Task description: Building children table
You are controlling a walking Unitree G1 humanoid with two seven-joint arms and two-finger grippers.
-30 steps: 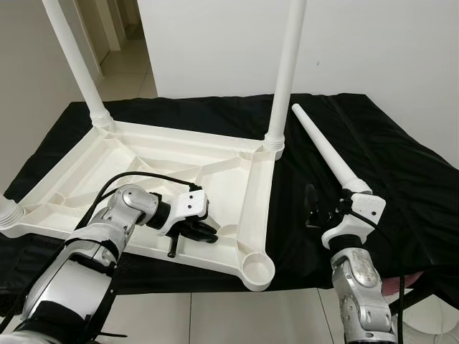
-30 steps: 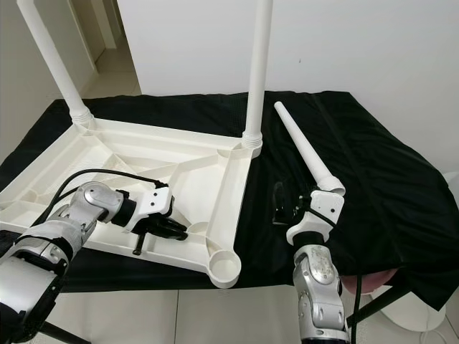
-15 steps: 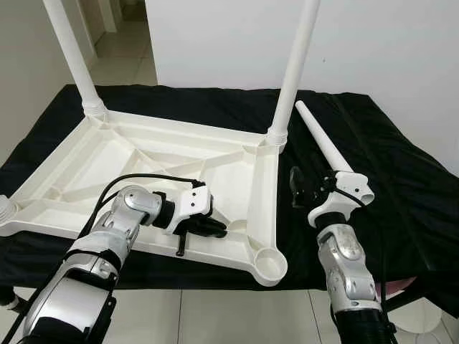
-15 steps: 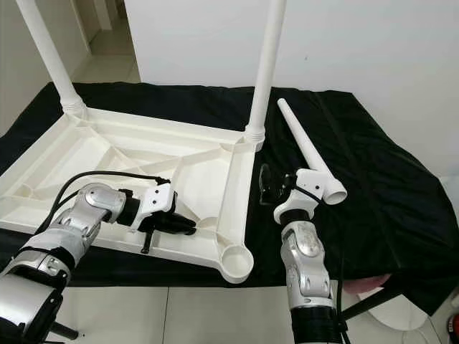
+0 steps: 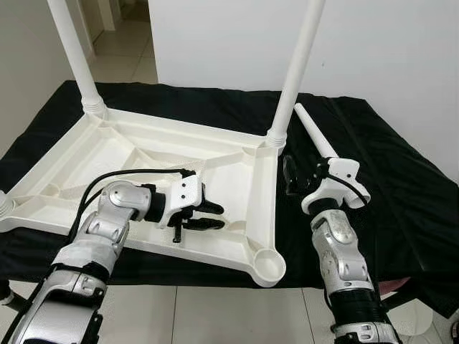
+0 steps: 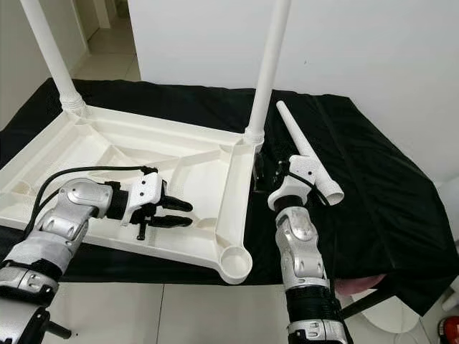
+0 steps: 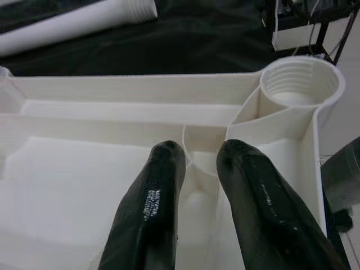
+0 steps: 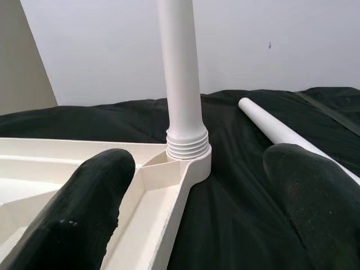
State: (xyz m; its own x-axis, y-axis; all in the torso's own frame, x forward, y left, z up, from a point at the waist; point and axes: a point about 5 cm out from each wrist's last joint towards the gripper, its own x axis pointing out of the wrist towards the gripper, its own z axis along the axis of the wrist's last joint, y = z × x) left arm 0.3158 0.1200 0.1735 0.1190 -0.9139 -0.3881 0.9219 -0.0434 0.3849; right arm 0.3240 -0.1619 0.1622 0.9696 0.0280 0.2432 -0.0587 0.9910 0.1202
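From the head views, the upturned white table top (image 5: 143, 158) lies on a black cloth (image 5: 387, 165) with three legs (image 5: 297, 68) screwed in upright and a loose leg (image 6: 305, 154) lying just beside its far right corner; the left gripper (image 5: 208, 216) hovers over the near rail, the right gripper (image 5: 290, 175) beside the loose leg. The left wrist view shows black fingers (image 7: 152, 214) slightly parted, holding nothing, pointing at the empty threaded socket (image 7: 301, 84). The right wrist view shows fingers (image 8: 84, 208) spread wide, framing the screwed-in leg (image 8: 180, 73).
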